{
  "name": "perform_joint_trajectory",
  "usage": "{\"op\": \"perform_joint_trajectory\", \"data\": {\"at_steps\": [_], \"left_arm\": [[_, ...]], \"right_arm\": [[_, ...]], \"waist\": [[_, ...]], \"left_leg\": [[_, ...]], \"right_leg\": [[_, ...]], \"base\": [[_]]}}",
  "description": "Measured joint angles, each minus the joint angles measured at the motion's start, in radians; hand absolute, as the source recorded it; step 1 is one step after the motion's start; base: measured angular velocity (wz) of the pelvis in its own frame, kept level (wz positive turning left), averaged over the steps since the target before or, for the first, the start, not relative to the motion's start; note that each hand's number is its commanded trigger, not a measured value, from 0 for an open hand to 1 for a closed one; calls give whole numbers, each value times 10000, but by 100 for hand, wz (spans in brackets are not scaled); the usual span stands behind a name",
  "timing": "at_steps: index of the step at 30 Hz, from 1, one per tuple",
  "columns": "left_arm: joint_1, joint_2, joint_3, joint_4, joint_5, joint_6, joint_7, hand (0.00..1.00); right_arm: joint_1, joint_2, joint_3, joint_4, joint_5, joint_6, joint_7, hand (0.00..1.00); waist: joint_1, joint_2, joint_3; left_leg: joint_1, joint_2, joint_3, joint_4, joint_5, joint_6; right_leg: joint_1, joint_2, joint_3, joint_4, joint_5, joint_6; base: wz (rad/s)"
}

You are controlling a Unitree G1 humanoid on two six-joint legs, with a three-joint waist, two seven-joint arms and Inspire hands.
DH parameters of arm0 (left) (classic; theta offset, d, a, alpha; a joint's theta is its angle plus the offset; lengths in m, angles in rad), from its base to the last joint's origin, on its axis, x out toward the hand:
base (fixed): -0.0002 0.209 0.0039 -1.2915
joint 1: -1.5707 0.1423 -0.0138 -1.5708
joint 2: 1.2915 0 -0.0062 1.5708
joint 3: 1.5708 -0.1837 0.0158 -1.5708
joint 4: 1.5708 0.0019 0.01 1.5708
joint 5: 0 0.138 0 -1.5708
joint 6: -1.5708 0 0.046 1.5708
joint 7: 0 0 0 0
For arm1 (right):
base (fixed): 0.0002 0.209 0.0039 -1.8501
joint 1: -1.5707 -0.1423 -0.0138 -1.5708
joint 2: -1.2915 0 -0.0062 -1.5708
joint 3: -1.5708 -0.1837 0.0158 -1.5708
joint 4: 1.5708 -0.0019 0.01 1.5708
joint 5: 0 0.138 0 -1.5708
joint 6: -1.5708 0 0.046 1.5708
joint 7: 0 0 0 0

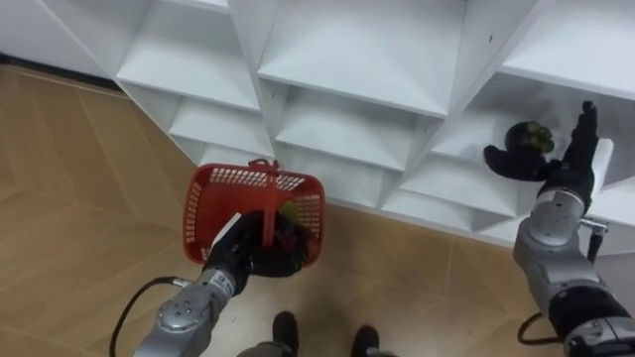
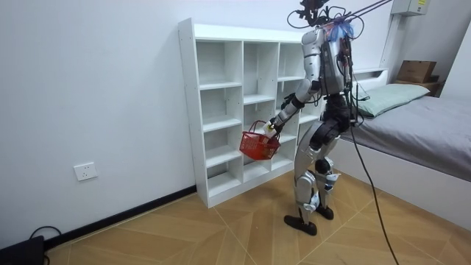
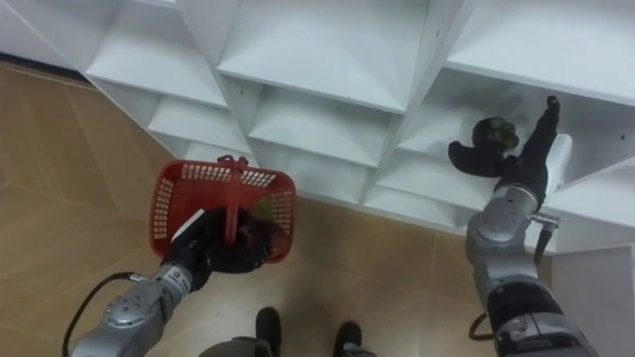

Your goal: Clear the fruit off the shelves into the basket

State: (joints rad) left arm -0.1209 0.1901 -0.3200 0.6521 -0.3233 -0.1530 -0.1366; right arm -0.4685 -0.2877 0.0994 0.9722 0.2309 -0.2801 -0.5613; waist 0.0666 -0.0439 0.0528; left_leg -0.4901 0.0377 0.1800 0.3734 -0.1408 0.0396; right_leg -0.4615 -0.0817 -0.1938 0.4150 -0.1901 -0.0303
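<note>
My left hand (image 1: pixel 266 254) is shut on the upright handle of a red mesh basket (image 1: pixel 204 213), which hangs in front of the lower shelves. Something yellow-green (image 1: pixel 289 210) lies inside the basket. A dark green fruit (image 1: pixel 530 136) sits on a shelf of the white closet (image 1: pixel 347 59) at the right. My right hand (image 1: pixel 562 171) is open and reaches into that compartment. Its fingers stand straight just right of the fruit and its thumb lies below it. The room view has me standing upright, facing the closet (image 2: pixel 221 110), with the basket (image 2: pixel 259 144) at hip height.
The white closet has many open compartments, with dividers close on both sides of my right hand. Wooden floor (image 1: pixel 69 178) spreads to my left. In the room view a bed (image 2: pixel 419 125) stands behind me, and a wall socket (image 2: pixel 86 171) is low on the wall.
</note>
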Motion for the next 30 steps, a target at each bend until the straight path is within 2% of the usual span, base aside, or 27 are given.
{"op": "perform_joint_trajectory", "data": {"at_steps": [4,5,6,18,27,30], "left_arm": [[-55,1,-5,176,-19,0,5,100],[-74,1,-5,176,-22,0,5,100],[-119,-1,-6,177,-26,0,5,100],[-191,-37,-192,237,-20,9,4,100],[-381,-27,-196,281,-234,20,2,100],[-382,-40,-205,306,-350,107,-1,100]], "right_arm": [[-45,-12,153,-6,41,0,-4,0],[-71,-18,183,-6,41,0,-5,0],[-121,-19,215,-6,41,0,-7,0],[-646,-331,382,-15,397,6,-57,0],[-669,-390,385,107,430,222,-46,0],[-670,-392,385,117,429,412,-42,0]], "waist": [[57,-22,17],[79,-30,33],[122,-40,84],[220,-85,108],[224,-127,125],[194,-129,126]], "left_leg": [[-42,1,118,1,1,2],[-56,-3,139,3,2,4],[-78,-4,163,13,5,9],[-435,-50,225,16,40,41],[-431,-138,222,-7,54,65],[-432,-139,223,-4,54,66]], "right_leg": [[-105,-39,27,91,-33,9],[-146,-52,42,135,-45,6],[-186,-63,51,178,-63,1],[-649,-162,40,413,-146,-7],[-732,-242,115,555,-213,33],[-755,-242,131,593,-214,32]], "base": [[-1],[-6],[-3],[1],[0],[0]]}}
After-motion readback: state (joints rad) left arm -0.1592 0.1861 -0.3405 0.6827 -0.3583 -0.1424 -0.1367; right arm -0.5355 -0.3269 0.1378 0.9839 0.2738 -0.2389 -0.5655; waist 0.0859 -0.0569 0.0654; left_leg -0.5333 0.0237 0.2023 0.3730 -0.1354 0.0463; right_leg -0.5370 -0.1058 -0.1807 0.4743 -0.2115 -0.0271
